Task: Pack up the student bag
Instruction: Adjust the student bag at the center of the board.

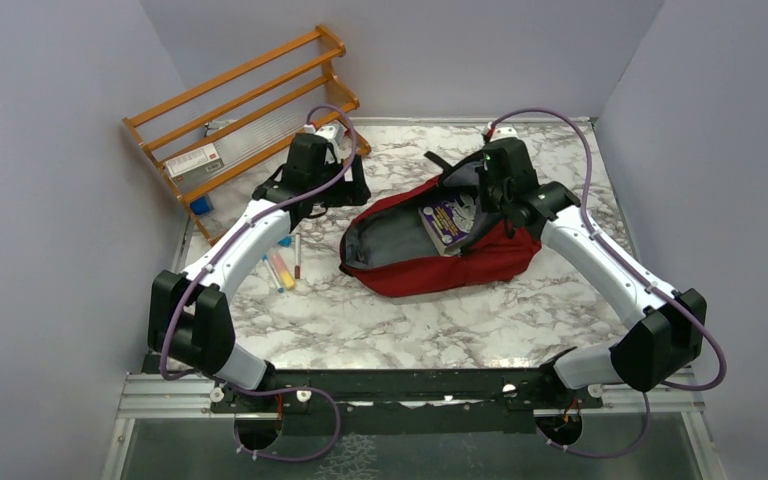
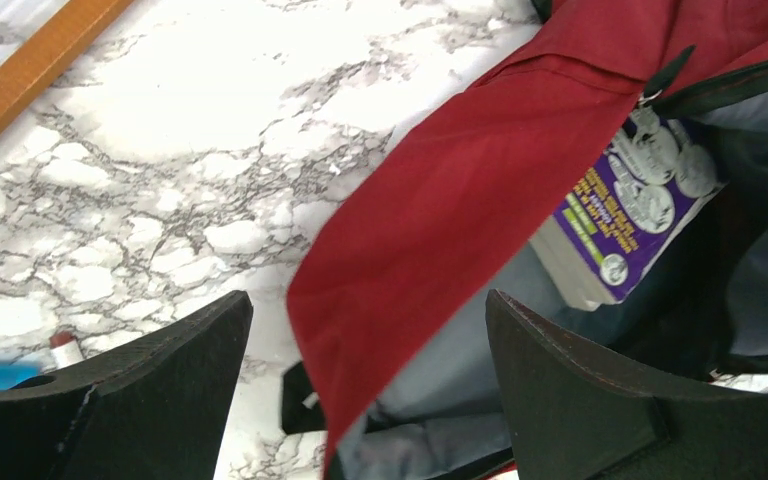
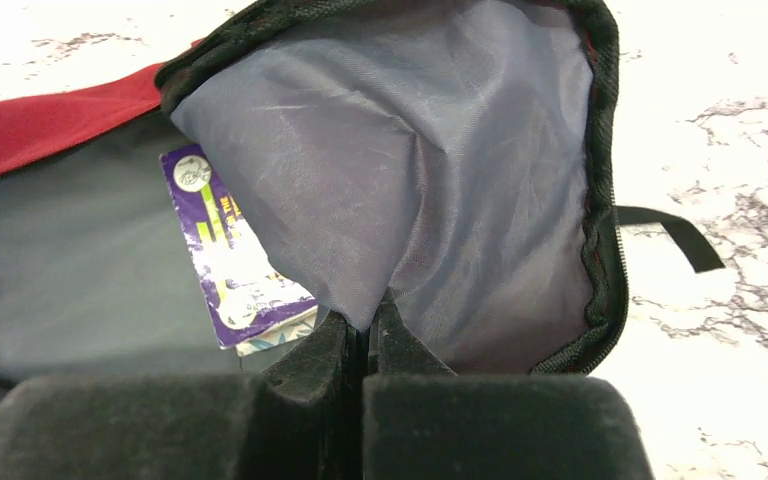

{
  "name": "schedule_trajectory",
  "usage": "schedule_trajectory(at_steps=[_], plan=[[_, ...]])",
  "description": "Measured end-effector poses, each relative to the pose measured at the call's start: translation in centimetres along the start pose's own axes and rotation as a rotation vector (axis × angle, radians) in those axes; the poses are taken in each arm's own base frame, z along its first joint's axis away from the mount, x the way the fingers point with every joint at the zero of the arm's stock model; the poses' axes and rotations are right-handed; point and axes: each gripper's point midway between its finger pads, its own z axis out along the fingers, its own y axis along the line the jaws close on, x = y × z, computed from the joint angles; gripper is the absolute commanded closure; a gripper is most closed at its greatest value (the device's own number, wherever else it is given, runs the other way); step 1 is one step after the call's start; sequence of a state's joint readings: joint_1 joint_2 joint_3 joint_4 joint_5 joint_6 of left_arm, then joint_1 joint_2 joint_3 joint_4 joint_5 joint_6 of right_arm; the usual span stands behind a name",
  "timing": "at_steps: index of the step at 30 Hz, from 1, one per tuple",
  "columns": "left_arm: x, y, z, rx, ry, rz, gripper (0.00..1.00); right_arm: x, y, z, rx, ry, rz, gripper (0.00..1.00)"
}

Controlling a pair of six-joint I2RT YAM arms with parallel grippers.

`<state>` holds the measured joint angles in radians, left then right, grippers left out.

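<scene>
Lying open on a white-and-grey marbled tabletop (image 1: 410, 320), a dark red soft fabric backpack (image 1: 430, 270) with black zipper trim and grey lining sits right of the middle, nearer the far edge than the near one. Its mouth gapes upward. A black strap trails from it toward the far edge.

A purple-covered paperback book (image 1: 447, 222) rests inside the backpack against the grey lining, its pale page edges showing in the left wrist view (image 2: 630, 210) and the right wrist view (image 3: 225, 260).

The right gripper (image 1: 480, 215) reaches into the backpack's far-right end. Seen from its wrist, the right gripper (image 3: 365, 320) has its two black fingers pressed together on a fold of the grey lining (image 3: 410, 150), which is pulled up into a taut flap.

The left gripper (image 1: 348, 185) hangs over the table toward the far left corner, just beside the backpack's left end. In its wrist view the left gripper (image 2: 368, 298) has its fingers spread wide and grasps nothing; the red edge of the backpack (image 2: 460, 200) shows beneath the gap.

An orange slatted wooden rack (image 1: 250, 100) leans in the far left corner. Several coloured pens (image 1: 280, 268) lie near the left edge, beside the left arm.
</scene>
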<state>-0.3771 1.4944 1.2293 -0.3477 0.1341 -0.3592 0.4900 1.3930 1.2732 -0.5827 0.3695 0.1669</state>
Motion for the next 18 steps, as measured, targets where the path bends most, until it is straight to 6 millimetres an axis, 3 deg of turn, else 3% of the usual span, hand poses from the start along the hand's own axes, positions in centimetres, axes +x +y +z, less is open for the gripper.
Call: schedule_trajectory(at_steps=[5, 9, 13, 18], plan=[[1.5, 0.8, 0.1, -0.020, 0.043, 0.017, 0.13, 0.0, -0.5, 0.0, 0.009, 0.003, -0.028, 0.99], [3.6, 1.1, -0.1, -0.014, 0.099, 0.010, 0.13, 0.3, 0.6, 0.1, -0.058, 0.018, -0.051, 0.99], [6.9, 1.5, -1.4, -0.005, 0.168, -0.011, 0.13, 0.7, 1.7, 0.3, -0.115, 0.037, -0.053, 0.99], [9.5, 1.8, -3.2, -0.004, 0.203, -0.044, 0.16, 1.2, 2.5, 0.7, -0.158, 0.057, -0.053, 0.99]])
